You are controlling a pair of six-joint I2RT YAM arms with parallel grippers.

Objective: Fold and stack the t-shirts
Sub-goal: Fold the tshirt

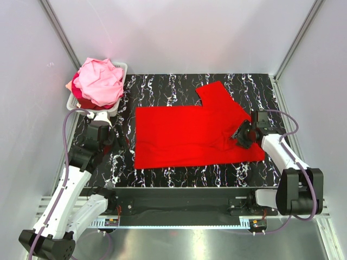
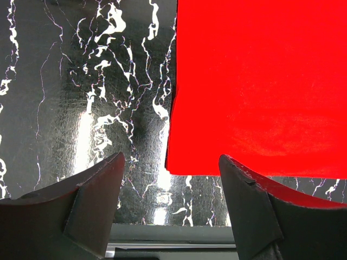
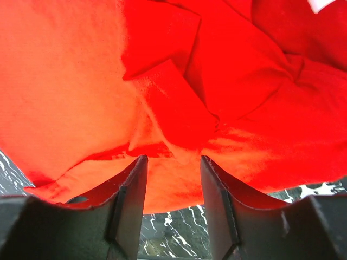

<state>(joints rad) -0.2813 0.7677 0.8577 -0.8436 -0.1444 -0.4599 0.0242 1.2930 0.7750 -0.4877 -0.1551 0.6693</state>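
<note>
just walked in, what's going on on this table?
Two arms are folding shirts. A red t-shirt lies partly folded on the table. The right gripper sits open over bunched fabric at its right edge; the left gripper hovers open by its left edge. Pink t-shirts wait in the basket.

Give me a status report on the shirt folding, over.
Left gripper open, left of red shirt. Right gripper open over bunched cloth at its right edge, nothing held. Pink shirts piled in basket. Nothing in the way.
</note>
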